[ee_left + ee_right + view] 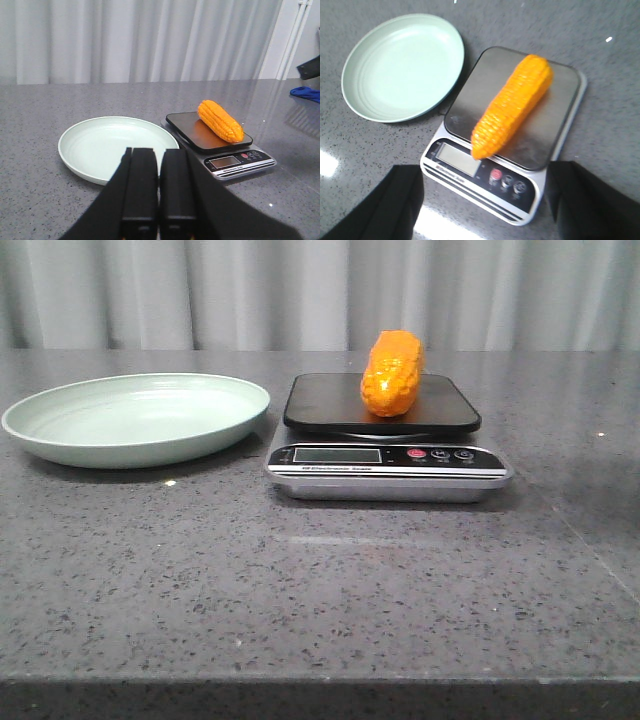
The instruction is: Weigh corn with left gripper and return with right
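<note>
Front: corn (392, 373) on kitchen scale (385, 455) centre-right, plate (137, 420) left; left wrist: left gripper (159, 200) pinched empty, low-centre; right wrist: right gripper (482, 210) spread wide over corn, should grab mid-cob squarely.

Bright, even light; white glare patches on the glossy table (330, 165); right wrist view slightly blurred.
</note>
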Robot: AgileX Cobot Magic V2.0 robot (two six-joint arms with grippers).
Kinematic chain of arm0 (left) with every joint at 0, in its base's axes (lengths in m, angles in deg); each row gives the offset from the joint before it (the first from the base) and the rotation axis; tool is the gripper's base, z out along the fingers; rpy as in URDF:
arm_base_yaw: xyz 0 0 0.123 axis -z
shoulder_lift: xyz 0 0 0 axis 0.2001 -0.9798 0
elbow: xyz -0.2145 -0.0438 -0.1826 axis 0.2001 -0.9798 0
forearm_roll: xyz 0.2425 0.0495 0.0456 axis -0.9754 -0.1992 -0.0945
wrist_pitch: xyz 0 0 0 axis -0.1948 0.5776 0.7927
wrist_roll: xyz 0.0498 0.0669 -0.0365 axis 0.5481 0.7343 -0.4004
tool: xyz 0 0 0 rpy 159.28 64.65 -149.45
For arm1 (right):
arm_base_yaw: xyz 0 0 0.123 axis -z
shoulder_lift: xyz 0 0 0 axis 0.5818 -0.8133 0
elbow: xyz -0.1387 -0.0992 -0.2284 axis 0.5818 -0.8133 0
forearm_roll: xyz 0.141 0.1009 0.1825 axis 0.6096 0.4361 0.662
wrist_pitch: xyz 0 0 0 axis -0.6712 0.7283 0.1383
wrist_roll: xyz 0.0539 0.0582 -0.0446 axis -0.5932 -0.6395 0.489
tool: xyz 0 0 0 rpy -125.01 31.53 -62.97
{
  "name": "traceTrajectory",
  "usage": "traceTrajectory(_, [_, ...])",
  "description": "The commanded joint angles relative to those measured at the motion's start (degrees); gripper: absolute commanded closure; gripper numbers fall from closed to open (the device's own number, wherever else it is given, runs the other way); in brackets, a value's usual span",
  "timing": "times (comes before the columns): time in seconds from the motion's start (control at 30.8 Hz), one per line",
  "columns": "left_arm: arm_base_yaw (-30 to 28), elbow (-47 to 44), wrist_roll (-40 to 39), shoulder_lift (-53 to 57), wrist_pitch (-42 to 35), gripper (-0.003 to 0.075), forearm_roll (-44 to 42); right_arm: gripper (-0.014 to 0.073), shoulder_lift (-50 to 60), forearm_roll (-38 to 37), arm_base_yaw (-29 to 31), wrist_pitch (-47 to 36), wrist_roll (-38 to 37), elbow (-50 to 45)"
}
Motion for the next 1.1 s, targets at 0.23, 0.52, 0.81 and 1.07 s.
traceTrajectory(0.23, [0.1, 1.4, 0.1, 0.4, -4.5, 0.0594, 0.0, -0.0008, -23.8, -15.9, -5.6, 19.4, -22.6, 28.6])
traceTrajectory(0.52, [0.1, 1.4, 0.1, 0.4, -4.5, 0.0594, 0.0, -0.0008, -32.7, -16.9, -4.3, 26.7, -31.9, 36.3])
traceTrajectory(0.81, [0.1, 1.4, 0.1, 0.4, -4.5, 0.0594, 0.0, -0.0008, -35.7, -15.8, -0.8, 29.4, -32.5, 36.3])
traceTrajectory(1.07, [0.1, 1.4, 0.1, 0.4, -4.5, 0.0594, 0.0, -0.0008, -41.5, -12.5, -0.8, 28.9, -29.3, 36.3])
